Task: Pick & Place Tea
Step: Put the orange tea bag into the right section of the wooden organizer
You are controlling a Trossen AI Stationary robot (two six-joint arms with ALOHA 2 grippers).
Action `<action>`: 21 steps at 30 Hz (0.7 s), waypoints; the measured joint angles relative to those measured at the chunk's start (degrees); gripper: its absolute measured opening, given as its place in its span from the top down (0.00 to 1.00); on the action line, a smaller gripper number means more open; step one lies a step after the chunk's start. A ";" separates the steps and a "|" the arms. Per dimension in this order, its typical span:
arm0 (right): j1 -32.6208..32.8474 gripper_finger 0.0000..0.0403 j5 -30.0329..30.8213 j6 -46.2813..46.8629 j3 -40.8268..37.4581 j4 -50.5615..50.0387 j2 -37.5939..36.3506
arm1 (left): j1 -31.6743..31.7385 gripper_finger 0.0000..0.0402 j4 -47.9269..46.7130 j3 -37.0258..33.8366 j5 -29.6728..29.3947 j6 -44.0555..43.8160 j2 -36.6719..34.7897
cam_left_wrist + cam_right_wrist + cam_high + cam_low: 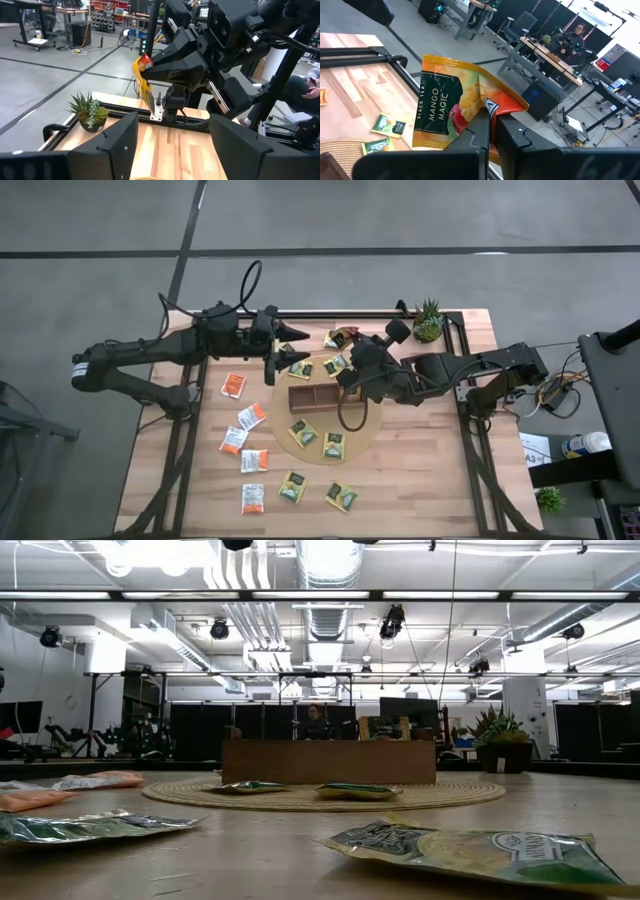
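My right gripper [492, 119] is high over the table's far middle, shut on an orange-yellow tea sachet [451, 107] with a dark label; the sachet [144, 82] also shows in the left wrist view. My left gripper [172, 142] faces it from the left, level and open, with nothing between its fingers. The brown wooden tray [315, 396] rests on a round woven mat [372, 432]. Several orange sachets [233, 385] and green sachets [292, 486] lie flat on the table and the mat. Neither gripper shows in the low view. My right gripper pinches the sachet between its two fingers near its orange-red end [481, 102]. The fingers [167, 67] come nearly level from the table's right, slanting toward the far edge. The sachet is lifted clear of the table and hangs down below the fingertips, slightly curled.
A small potted plant [428, 321] stands at the far right corner. Black rails [462, 340] run along the table's edges. Four green sachets [333, 445] lie on the mat near the tray. Bare wood [420, 480] lies at the near right.
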 joint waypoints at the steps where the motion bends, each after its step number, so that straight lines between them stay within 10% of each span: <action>1: 0.00 0.97 -0.07 0.00 0.00 0.01 0.00 | 0.00 0.40 0.04 0.00 0.00 0.19 0.00; 21: -2.26 0.97 -0.07 -6.81 -0.09 6.70 0.55 | 0.01 0.41 2.18 0.00 -0.85 8.90 -0.07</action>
